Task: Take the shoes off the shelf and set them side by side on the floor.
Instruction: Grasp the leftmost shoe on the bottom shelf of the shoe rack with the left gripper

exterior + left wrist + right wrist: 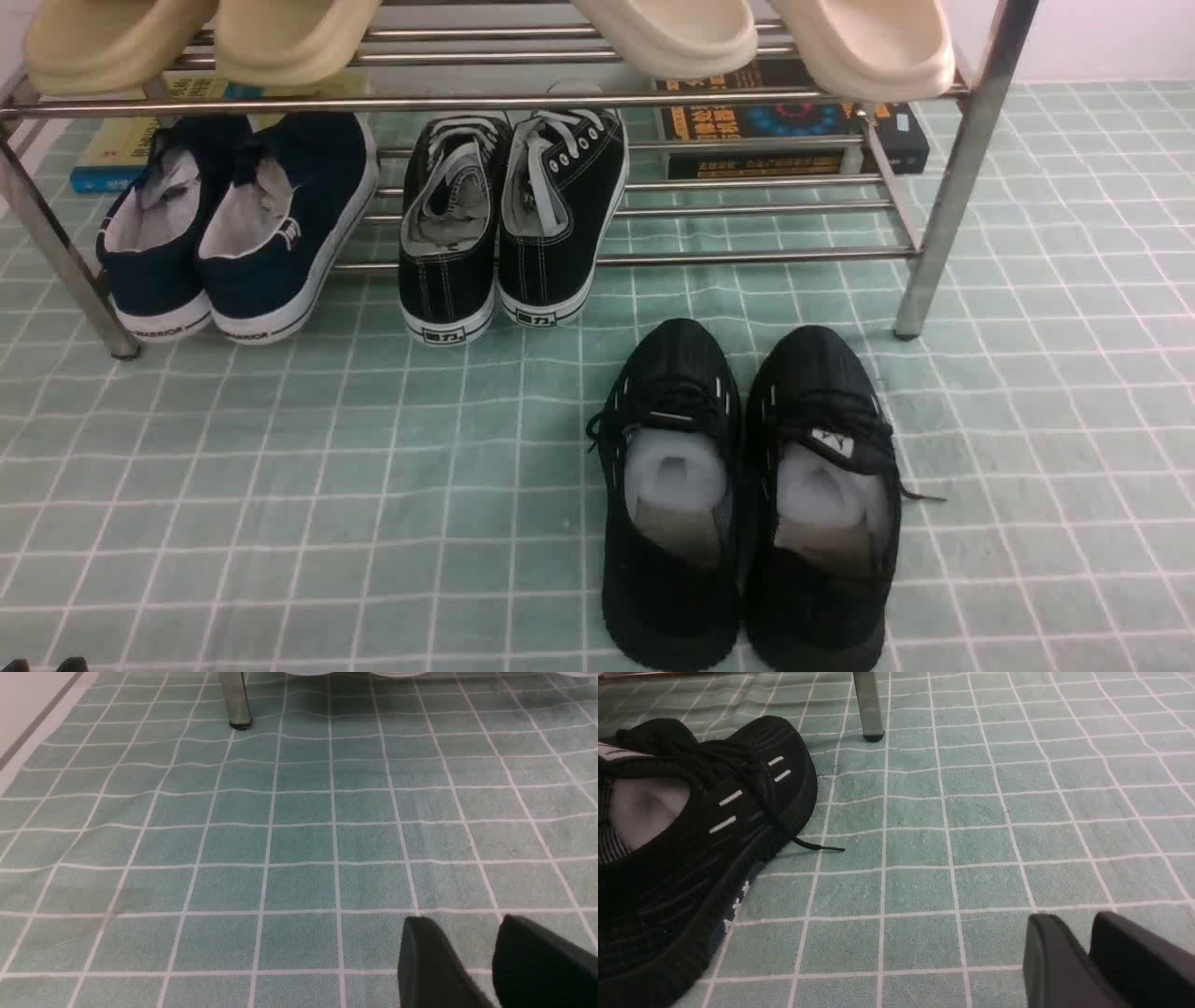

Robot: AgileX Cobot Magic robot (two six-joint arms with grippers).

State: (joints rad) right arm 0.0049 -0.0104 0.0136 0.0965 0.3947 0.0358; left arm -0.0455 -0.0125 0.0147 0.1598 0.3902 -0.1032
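Two navy shoes [308, 187], soles reading "WARRIOR", sit at the left end of the shelf's [966, 149] lower tier, off the floor [373, 485]. Two black lace-ups [560, 205] stand beside them, and four beige slippers [672, 33] lie above. The left gripper [462, 921] stands parted and empty; the right gripper [1069, 917] is partly open and empty.

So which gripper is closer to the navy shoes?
Left. The left gripper hovers over floor near the shelf leg beside the navy shoes; the right gripper is by the black running shoes.

Pale pinkish wall [1120, 37] behind, mint-green floor [280, 513] with white grid, chrome tube shelf [962, 168] standing on it
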